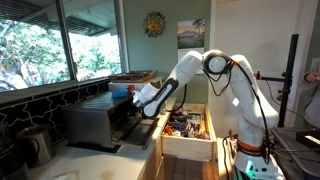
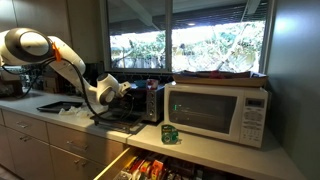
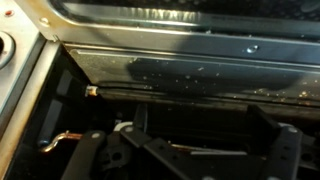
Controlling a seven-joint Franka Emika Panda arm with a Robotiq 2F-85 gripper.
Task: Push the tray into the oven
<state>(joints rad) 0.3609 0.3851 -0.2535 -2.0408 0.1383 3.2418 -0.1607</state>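
No words or numbers can be read anywhere. The white box-shaped microwave (image 2: 215, 112) has a button panel and the small green tape roll (image 2: 170, 133) has marks, both too blurry.

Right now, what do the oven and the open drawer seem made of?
The oven looks like silver-grey metal, with a dull sheen on its side. The drawer looks like pale unpainted wood, judging by its light tan walls; grain unreadable.

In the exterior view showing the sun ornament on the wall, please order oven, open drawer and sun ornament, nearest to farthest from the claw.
1. Oven: the claw is at its open front.
2. Drawer: pulled open, beside and below the claw.
3. Sun ornament: high up, far at the back.
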